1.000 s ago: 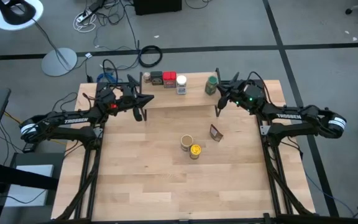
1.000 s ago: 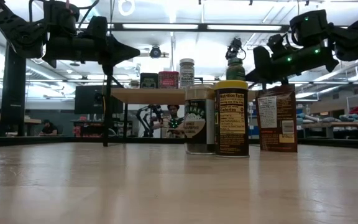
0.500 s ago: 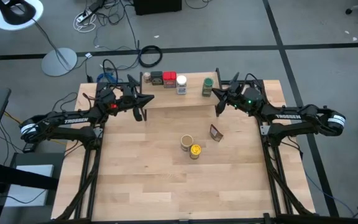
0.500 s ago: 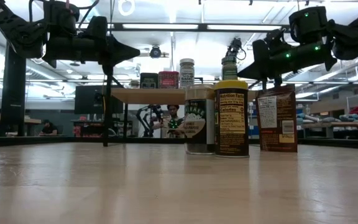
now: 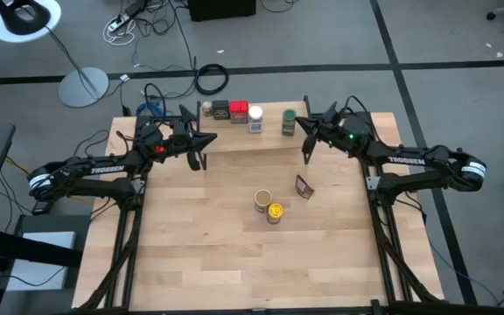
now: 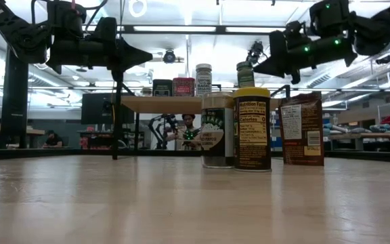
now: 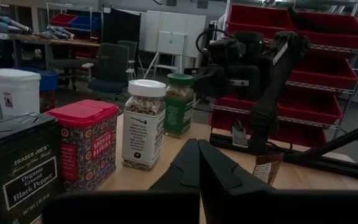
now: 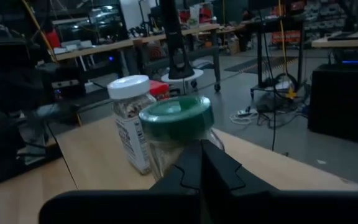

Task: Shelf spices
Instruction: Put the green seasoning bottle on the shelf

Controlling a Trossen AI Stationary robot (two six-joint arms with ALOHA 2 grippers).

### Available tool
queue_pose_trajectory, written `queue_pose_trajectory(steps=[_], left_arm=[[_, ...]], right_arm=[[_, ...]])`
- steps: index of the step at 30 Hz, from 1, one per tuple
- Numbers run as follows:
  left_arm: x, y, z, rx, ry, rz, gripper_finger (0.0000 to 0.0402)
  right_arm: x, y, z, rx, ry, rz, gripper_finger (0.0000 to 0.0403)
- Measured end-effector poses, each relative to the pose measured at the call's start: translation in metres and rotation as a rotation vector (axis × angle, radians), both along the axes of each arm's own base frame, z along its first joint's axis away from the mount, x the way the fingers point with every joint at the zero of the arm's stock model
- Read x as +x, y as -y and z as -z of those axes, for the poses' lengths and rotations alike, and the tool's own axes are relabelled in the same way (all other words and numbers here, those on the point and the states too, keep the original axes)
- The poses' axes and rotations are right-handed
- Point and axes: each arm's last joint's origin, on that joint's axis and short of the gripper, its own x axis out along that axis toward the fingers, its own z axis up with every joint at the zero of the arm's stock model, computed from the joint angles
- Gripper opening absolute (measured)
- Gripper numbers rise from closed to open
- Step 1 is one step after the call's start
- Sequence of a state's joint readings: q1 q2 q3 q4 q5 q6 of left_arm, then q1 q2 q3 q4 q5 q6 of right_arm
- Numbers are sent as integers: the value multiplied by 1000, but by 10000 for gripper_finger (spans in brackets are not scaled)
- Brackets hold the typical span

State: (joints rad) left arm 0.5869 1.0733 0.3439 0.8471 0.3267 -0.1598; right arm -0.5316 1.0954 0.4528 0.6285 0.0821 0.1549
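Your green-lidded glass spice jar (image 5: 288, 121) stands upright on the low narrow shelf with a light wooden top board and thin black legs (image 5: 269, 138), toward its right end. Further left along the same board stand a white-lidded jar of pale flakes (image 5: 255, 119), a red patterned tin (image 5: 238, 111), a dark black-pepper tin (image 5: 220, 109) and a small tan-capped jar (image 5: 206, 108). On the large pale wooden table (image 5: 199, 254) in front of the shelf you have three spices waiting: a yellow-lidded brown jar (image 5: 275, 212), a dark-labelled jar (image 5: 262, 200) touching it, and a brown packet (image 5: 304, 186) just to their right. Beyond the table lie a grey floor with cables, a white lamp base (image 5: 83, 87), and, in the low view, a workshop with benches and ceiling lights. Your right pincer (image 5: 303, 125) hovers just beside the green-lidded jar on its right, fingers clenched together and grasping nothing; from its wrist camera the green lid sits directly past the fingertips. Your left pincer (image 5: 208, 137) waits at the shelf's left end, also clenched and empty.
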Motion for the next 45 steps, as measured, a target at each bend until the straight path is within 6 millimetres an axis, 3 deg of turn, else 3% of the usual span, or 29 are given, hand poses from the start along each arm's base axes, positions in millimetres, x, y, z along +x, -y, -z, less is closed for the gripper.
queue_pose_trajectory(steps=[4,8,15,20,27,36,45], left_arm=[[0,0,0,-4,1,0,1],[0,0,0,-2,2,0,1],[0,0,0,-3,-2,10,1],[0,0,1,-4,-5,18,1],[0,1,1,-4,-6,19,1],[0,1,1,-1,-9,26,1],[0,1,1,-1,-9,26,1]], right_arm=[[2,1,-3,16,-23,2,0],[6,4,9,69,-66,10,0],[28,12,31,104,-52,12,0],[41,16,35,97,-44,31,0],[46,19,28,66,-71,40,0],[42,8,18,16,-125,74,0],[34,-11,-10,-109,-72,60,0]])
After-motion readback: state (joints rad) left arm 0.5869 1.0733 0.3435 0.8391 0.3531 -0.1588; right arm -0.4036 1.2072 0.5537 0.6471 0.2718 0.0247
